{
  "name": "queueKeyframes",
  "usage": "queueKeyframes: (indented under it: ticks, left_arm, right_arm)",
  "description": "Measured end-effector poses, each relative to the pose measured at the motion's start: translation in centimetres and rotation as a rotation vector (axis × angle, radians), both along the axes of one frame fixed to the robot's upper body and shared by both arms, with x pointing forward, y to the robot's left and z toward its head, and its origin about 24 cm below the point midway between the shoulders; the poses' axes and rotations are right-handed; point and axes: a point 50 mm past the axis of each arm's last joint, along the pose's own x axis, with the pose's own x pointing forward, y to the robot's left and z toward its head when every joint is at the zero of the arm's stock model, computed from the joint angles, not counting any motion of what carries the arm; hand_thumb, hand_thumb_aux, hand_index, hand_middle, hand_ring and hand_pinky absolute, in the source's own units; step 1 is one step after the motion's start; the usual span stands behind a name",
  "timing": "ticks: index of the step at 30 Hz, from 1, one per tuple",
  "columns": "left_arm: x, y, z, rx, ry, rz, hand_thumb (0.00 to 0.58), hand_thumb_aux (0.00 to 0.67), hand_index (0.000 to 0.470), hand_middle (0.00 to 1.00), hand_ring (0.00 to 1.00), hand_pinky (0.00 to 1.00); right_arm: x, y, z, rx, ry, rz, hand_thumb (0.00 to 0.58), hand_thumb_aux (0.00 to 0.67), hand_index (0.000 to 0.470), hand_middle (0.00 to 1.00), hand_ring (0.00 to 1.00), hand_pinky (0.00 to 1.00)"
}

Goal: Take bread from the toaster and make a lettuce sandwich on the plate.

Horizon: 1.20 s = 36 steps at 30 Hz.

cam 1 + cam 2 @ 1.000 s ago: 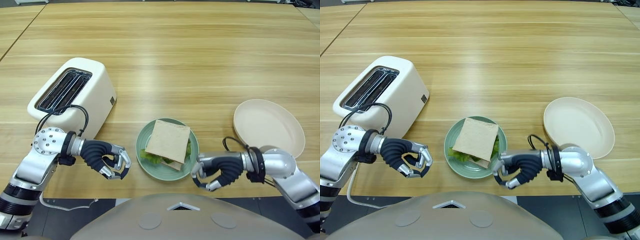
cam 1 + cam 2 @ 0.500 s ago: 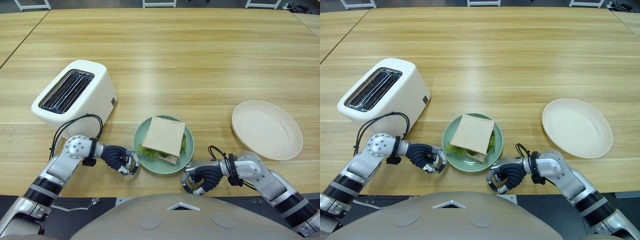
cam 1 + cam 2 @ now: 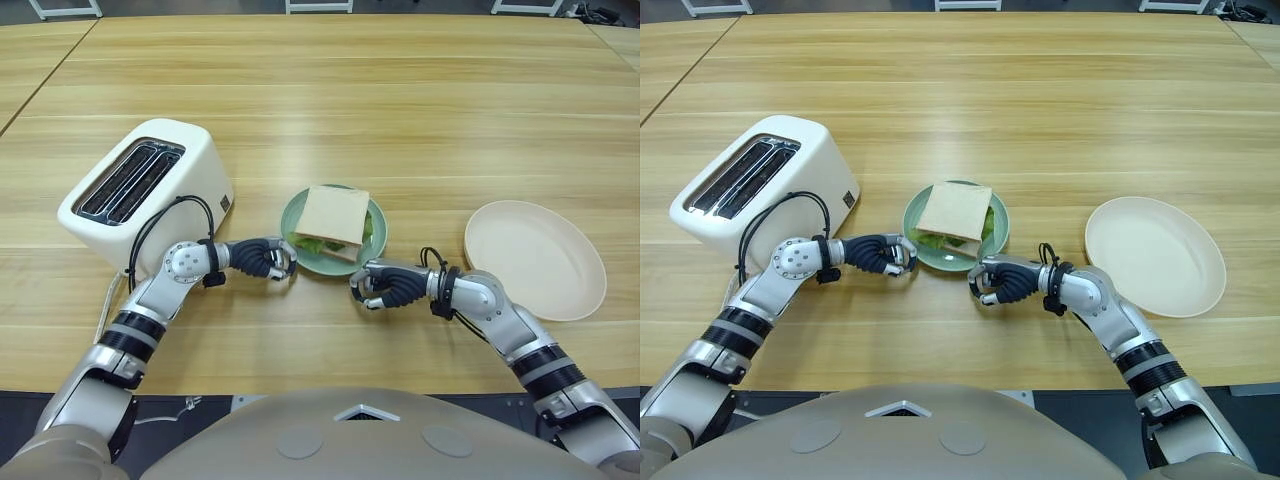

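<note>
Pushed farther from the robot, the green plate (image 3: 326,267) is carrying the seemingly finished sandwich (image 3: 335,213); curled, empty left hand (image 3: 263,260) is touching its eight o'clock rim, right hand (image 3: 385,286) likewise curled near five.

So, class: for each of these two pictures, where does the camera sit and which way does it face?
Left eye view: on the robot's head, facing forward and down at the table; both arms show, left hand and right hand either side of the green plate.
Right eye view: same head, slightly to the right, same aim; the same arms and hands.
Shared: toaster, sandwich, cream plate, the whole scene slightly shifted.
</note>
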Motion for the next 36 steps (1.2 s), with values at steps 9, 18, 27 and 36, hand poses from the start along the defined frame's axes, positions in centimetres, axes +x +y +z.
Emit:
queueKeyframes:
  ticks: [9,18,27,36]
  left_arm:
    - [1.4,-0.4,-0.2,-0.138,-0.008,0.085,0.0,0.0,0.0,0.0,0.0,0.0]
    - [1.7,1.8,8.8,-0.825,-0.343,0.243,0.0,0.0,0.0,0.0,0.0,0.0]
    - [0.0,2.4,11.2,-0.937,-0.702,0.552,0.0,0.0,0.0,0.0,0.0,0.0]
    - [1.9,1.3,6.9,-0.683,-0.711,0.626,0.0,0.0,0.0,0.0,0.0,0.0]
  right_arm:
    - [3.2,-0.2,1.0,0.088,-0.109,-0.175,0.0,0.0,0.0,0.0,0.0,0.0]
    - [0.8,-0.3,8.6,0.64,-0.122,-0.055,0.0,0.0,0.0,0.0,0.0,0.0]
    - [0.4,-0.7,13.6,0.827,-0.457,-0.274,0.0,0.0,0.0,0.0,0.0,0.0]
    - [2.9,-3.5,11.7,0.653,-0.913,-0.812,0.0,0.0,0.0,0.0,0.0,0.0]
